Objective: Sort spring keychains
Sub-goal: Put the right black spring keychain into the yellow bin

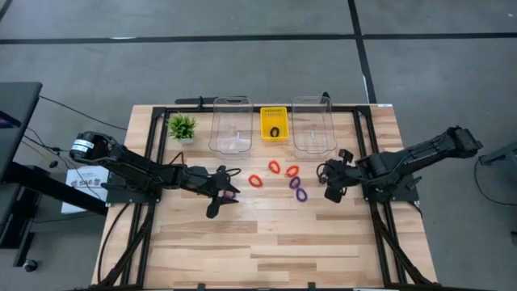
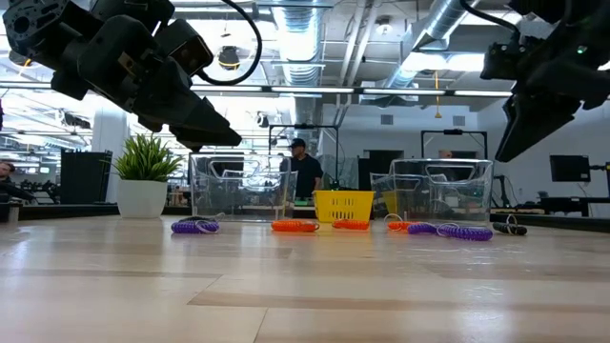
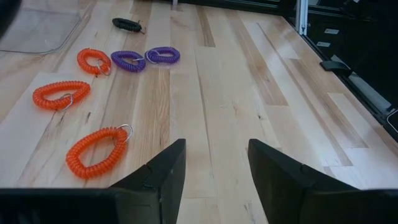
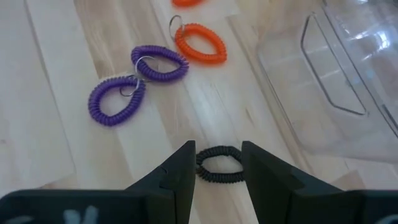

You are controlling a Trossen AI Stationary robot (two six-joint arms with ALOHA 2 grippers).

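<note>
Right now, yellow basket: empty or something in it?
Not empty: the yellow basket holds one black keychain, seen in the high view.

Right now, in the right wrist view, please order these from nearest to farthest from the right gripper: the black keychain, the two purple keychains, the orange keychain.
1. Black keychain: on the wood just ahead of the right gripper, in line with its open jaws.
2. Two purple keychains: farther out, side by side and touching; too close to rank.
3. Orange keychain: beyond them, beside the clear bin.
</note>
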